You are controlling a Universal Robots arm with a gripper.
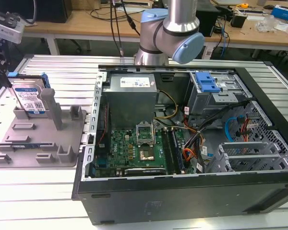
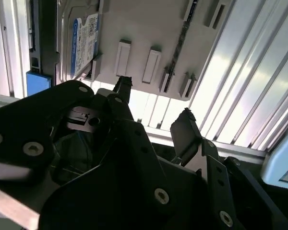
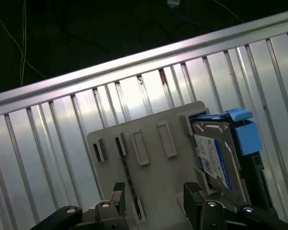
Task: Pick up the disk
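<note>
The disk (image 1: 29, 98) is a silver-grey drive with a blue-and-white label and blue side rails. It stands tilted on edge at the back of the grey fixture tray (image 1: 38, 143), on the exterior view's left. Both wrist views look down on it: the disk (image 2: 81, 43) (image 3: 216, 153) leans at one end of the tray (image 2: 153, 28) (image 3: 149, 124). My gripper (image 2: 153, 103) (image 3: 155, 191) hovers above the tray and is open, with nothing between its black fingertips (image 3: 192, 189). The disk lies off to one side of the fingers, apart from them.
An open computer case (image 1: 182, 143) with a motherboard, cables and a blue latch (image 1: 206, 81) on its drive cage sits beside the tray. The arm's base (image 1: 168, 28) rises behind the case. Everything rests on a slatted metal table (image 1: 53, 67). Cluttered wooden benches stand behind.
</note>
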